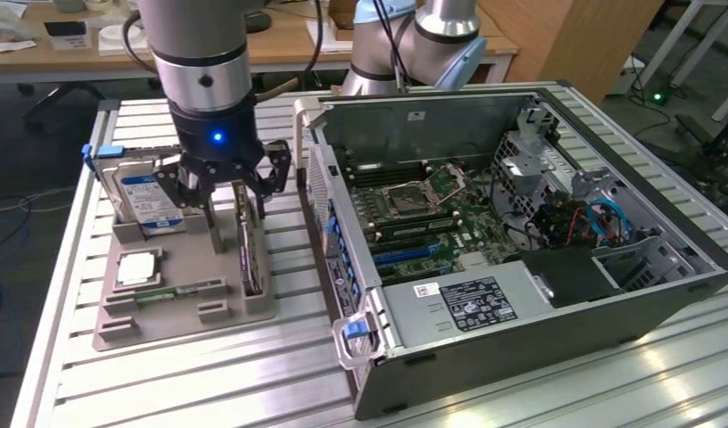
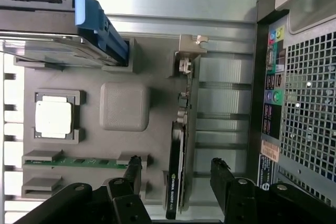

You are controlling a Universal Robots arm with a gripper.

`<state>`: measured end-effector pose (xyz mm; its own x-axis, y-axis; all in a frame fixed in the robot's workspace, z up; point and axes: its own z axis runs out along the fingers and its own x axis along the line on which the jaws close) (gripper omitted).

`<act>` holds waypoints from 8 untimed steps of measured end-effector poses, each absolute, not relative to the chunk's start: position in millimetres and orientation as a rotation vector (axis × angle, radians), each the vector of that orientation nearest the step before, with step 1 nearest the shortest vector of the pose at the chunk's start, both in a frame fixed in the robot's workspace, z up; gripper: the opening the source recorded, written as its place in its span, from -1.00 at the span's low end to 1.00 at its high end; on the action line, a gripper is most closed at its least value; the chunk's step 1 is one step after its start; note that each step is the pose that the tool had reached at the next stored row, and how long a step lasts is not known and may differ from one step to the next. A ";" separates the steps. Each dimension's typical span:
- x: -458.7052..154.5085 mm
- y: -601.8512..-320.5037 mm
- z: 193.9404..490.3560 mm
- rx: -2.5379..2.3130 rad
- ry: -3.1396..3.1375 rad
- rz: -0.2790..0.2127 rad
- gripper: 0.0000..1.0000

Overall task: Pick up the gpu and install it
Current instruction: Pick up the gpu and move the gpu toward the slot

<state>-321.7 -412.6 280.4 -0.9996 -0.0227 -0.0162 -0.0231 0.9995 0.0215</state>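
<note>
The gripper hangs low over a grey tray, spread wide and holding nothing. The gpu stands on its long edge in a slot on the side of the tray nearest the computer case. The gripper sits astride it, one side to each face of the card.

Seen from the wrist, the gripper has its two black fingers apart, with the gpu between them. A gap shows on both sides of the card. How far the tips reach down past its top edge is hard to judge from here. The card's silver end bracket is at the end away from the fingers, and its black cooler faces the middle of the tray.

A hard drive with a blue and white label stands upright in the tray, toward the exterior view's left. In front of it a processor lies flat in its own pocket, and a narrow green memory stick sits in a slot beside that. The case lies open on its side at the exterior view's right, its motherboard bare. Tray and case both rest on a slatted metal table.
</note>
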 end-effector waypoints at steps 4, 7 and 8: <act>-320.8 -412.6 273.2 -0.036 3.125 0.034 0.29; -319.9 -412.6 267.7 -0.036 3.125 0.034 0.29; -319.7 -412.6 265.9 -0.036 3.125 0.034 0.29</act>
